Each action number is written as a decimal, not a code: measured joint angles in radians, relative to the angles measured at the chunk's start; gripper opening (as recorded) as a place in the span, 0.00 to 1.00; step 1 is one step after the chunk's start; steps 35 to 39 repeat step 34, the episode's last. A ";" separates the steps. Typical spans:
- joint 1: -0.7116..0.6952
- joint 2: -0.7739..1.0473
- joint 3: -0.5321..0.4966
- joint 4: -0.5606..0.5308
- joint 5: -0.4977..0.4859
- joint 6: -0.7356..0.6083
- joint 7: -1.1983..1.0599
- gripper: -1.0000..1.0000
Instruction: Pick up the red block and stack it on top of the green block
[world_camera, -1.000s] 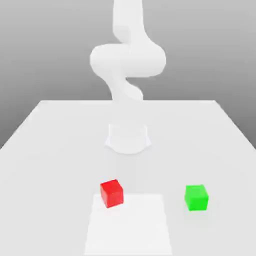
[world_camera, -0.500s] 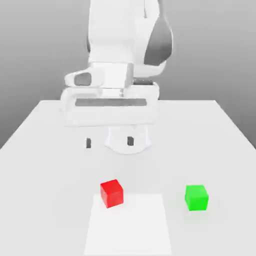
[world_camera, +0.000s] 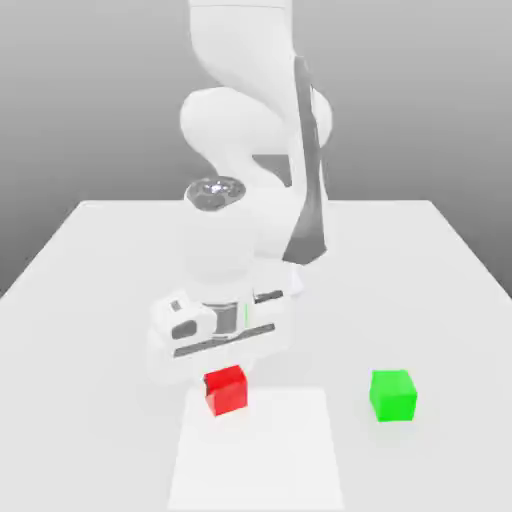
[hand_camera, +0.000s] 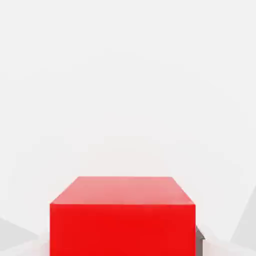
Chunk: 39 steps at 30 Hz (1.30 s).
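white tabletop (world_camera: 90, 330) carries the pale square mat (world_camera: 258, 455). off the mat's far corner on the exterior view's right sits the green block (world_camera: 392, 394); at its far-left corner, the red block (world_camera: 226, 389), directly beneath the gripper (world_camera: 222, 368), jaws narrowed around it.

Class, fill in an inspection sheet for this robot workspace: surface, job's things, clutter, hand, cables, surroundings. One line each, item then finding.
Surface: white table, with a lighter square patch at the near edge.
Job's things: red block on the table, at the patch's corner; green block on the table, apart, toward the exterior view's right. Not stacked yet.
Clutter: nothing seen.
Hand: hand low over the red block, shut on it.
Cables: nothing seen.
Surroundings: plain grey backdrop; white arm rising behind.
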 joint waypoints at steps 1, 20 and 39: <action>0.005 -0.010 -0.006 -0.001 -0.004 -0.008 0.004 0.00; 0.239 -0.311 0.259 0.078 -0.059 -0.383 0.561 0.00; 0.301 -0.080 0.314 0.126 -0.228 -0.209 0.839 1.00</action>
